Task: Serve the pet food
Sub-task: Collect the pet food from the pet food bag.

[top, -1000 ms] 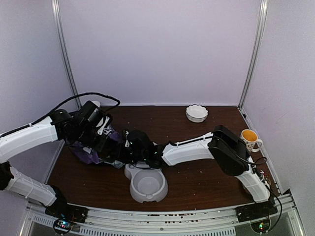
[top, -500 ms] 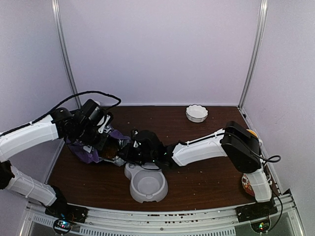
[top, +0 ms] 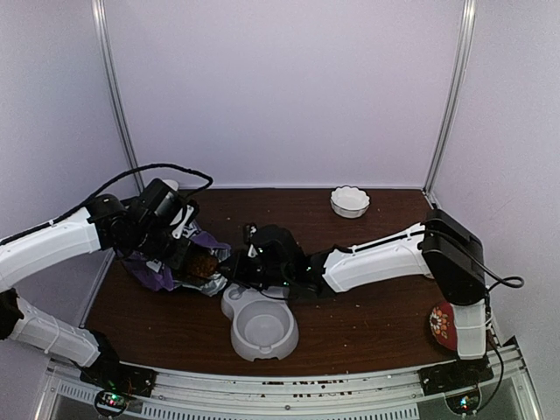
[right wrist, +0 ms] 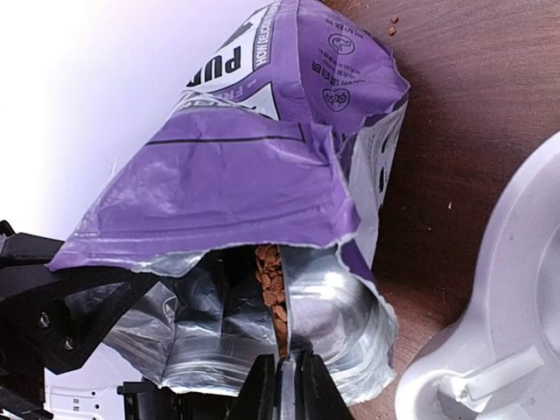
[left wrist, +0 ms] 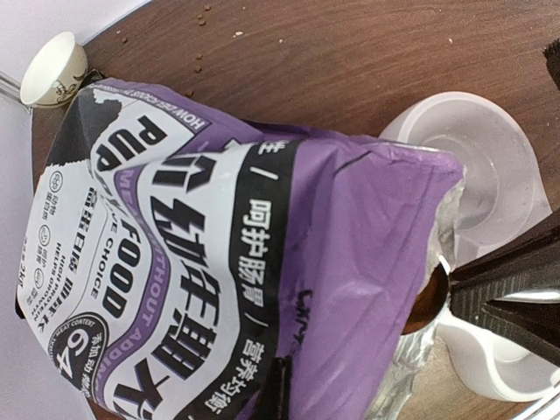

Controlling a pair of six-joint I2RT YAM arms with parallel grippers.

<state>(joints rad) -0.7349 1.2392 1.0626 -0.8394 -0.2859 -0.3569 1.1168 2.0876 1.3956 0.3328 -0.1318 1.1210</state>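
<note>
**Q:** Where is the pet food [right wrist: 271,284] lying?

**A:** It is sitting inside the purple bag [left wrist: 262,262], showing as reddish-brown pellets at the torn, silver-lined mouth. Some of it is lying on the metal scoop [right wrist: 284,343] that is reaching into that mouth. The bag is tilting, with its mouth just beside the grey double bowl [top: 291,337] on the worktop [top: 367,324].

**Q:** What are my jaws doing?

**A:** Your left gripper [top: 175,252] is holding the bag, jaws closed on its wall. Your right gripper [right wrist: 284,385] is pointing into the bag's mouth, jaws closed on the scoop's thin handle.

**Q:** What is the print reading?

**A:** In the left wrist view, black capitals are spelling "PUP", partly folded away, and "FOOD". A smaller line is ending in "CHOICE". Large Chinese characters are running across the white panel and along a black band, and a round black seal is showing "64". In the right wrist view, "PUP" is appearing again to the left of small round icons.
</note>
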